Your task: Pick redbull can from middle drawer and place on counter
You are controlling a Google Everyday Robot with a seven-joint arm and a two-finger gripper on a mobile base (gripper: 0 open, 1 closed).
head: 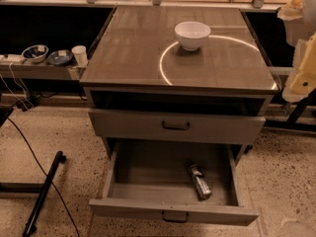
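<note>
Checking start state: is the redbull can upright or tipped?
Tipped: redbull can lies on its side in the open middle drawer; the gripper sits at right edge.

Speckled floor [291, 181]; side shelf [29, 69] left, bowls [34, 52], cup [79, 55].

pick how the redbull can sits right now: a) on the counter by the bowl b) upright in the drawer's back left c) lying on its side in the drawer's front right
C: the redbull can lies on its side toward the front right of the open middle drawer; the gripper is at the view's right edge beside the counter, away from it.
</note>
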